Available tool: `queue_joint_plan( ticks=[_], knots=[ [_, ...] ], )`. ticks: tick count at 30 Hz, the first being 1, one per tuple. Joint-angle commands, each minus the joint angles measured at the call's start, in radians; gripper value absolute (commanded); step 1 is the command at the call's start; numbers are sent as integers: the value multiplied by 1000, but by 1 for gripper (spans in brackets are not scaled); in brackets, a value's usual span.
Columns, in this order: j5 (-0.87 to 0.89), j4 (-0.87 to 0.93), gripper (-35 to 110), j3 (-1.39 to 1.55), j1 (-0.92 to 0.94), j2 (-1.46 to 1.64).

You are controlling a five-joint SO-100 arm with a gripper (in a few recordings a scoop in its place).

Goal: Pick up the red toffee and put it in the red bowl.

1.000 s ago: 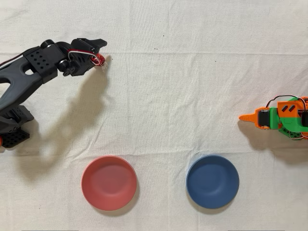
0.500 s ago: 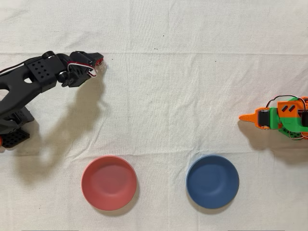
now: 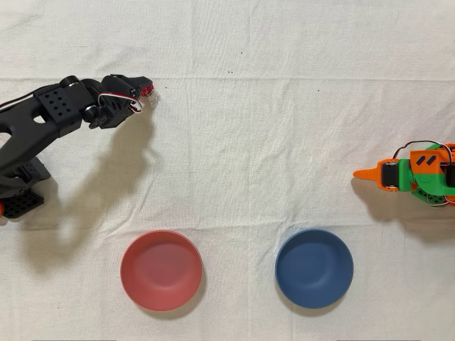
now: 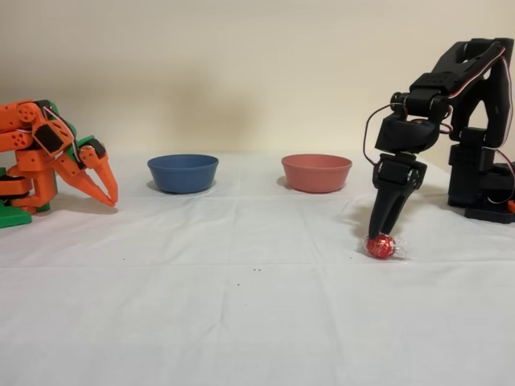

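The red toffee [image 3: 148, 90] [image 4: 381, 247], a small ball in shiny red foil with clear twisted ends, rests on the white cloth. My black arm's gripper [image 3: 145, 92] [image 4: 380, 236] points down onto it, its fingers open around the toffee from above. In the overhead view this is at the upper left, and the red bowl [image 3: 161, 270] lies well below it near the bottom edge. From the side, the red bowl [image 4: 316, 175] stands behind and to the left of the gripper, with nothing in it.
A blue bowl [image 3: 314, 268] [image 4: 183, 174] of the same size stands beside the red one. The idle orange arm [image 3: 412, 174] [image 4: 48, 153] rests at the far side of the cloth. Open cloth lies between the gripper and both bowls.
One second ago the jaws stood open around the toffee. They are still open around it, and the gripper shifted slightly. The toffee still rests on the cloth.
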Motion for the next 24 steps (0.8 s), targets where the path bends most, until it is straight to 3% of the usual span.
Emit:
queue_joint_plan(
  ticks=[1,24],
  knots=[
    [0,8,27,-72,-23,8],
    [14,-8,27,-163,-86,-95]
  ],
)
